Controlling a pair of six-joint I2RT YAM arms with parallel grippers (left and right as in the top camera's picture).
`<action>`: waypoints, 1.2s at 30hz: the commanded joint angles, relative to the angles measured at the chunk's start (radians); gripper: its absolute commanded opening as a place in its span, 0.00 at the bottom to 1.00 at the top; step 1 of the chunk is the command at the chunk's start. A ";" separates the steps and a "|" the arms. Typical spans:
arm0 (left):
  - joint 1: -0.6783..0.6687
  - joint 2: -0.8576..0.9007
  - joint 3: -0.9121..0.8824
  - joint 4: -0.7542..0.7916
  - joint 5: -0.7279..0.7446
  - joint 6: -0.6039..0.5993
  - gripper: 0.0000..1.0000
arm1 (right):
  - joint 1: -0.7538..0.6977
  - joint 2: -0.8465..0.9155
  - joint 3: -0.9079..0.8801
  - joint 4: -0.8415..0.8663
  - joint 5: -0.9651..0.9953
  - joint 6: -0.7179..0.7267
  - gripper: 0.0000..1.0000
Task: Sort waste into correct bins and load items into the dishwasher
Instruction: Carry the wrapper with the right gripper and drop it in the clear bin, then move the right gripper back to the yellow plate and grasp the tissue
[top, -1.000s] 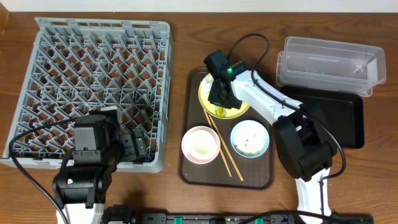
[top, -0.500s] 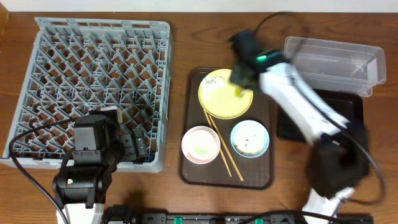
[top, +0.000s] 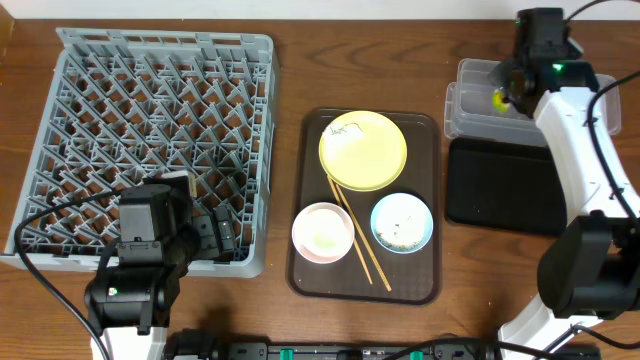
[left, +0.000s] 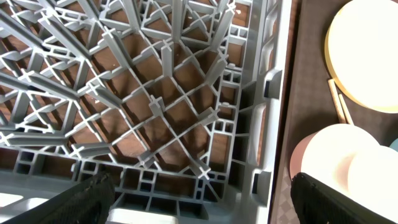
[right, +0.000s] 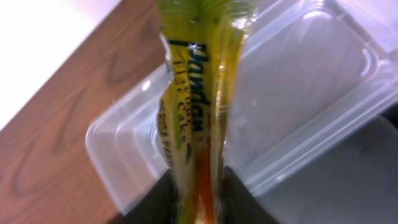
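Observation:
My right gripper (top: 503, 97) is shut on the green-and-yellow snack wrapper (top: 497, 100) and holds it over the left part of the clear plastic tub (top: 570, 88). In the right wrist view the wrapper (right: 196, 106) hangs between the fingers above the tub (right: 292, 93). The black tray (top: 505, 185) lies just in front of the tub. The yellow plate (top: 365, 155) carries a white scrap (top: 345, 130). The pinkish bowl (top: 322, 232), the blue bowl with crumbs (top: 402, 222) and the chopsticks (top: 358, 230) lie on the brown serving tray (top: 310, 280). My left gripper (left: 199, 205) is open over the grey rack's (top: 150, 130) front right corner.
The brown serving tray sits between the rack and the two bins. The left wrist view shows the rack's rim (left: 273, 93), the plate (left: 367, 56) and the pinkish bowl (left: 336, 162). Cables run behind the right arm.
My right gripper lifted the wrapper off the yellow plate and carried it right and back, to above the clear tub. The left arm has not moved.

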 joint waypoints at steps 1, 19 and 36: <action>0.001 0.000 0.022 0.000 0.010 -0.009 0.92 | -0.018 0.013 0.001 0.026 0.014 0.009 0.43; 0.001 0.000 0.022 0.001 0.010 -0.009 0.92 | 0.107 0.012 0.001 0.026 -0.536 -0.558 0.62; 0.001 0.000 0.021 0.000 0.010 -0.009 0.92 | 0.576 0.179 0.001 0.208 -0.140 -0.484 0.86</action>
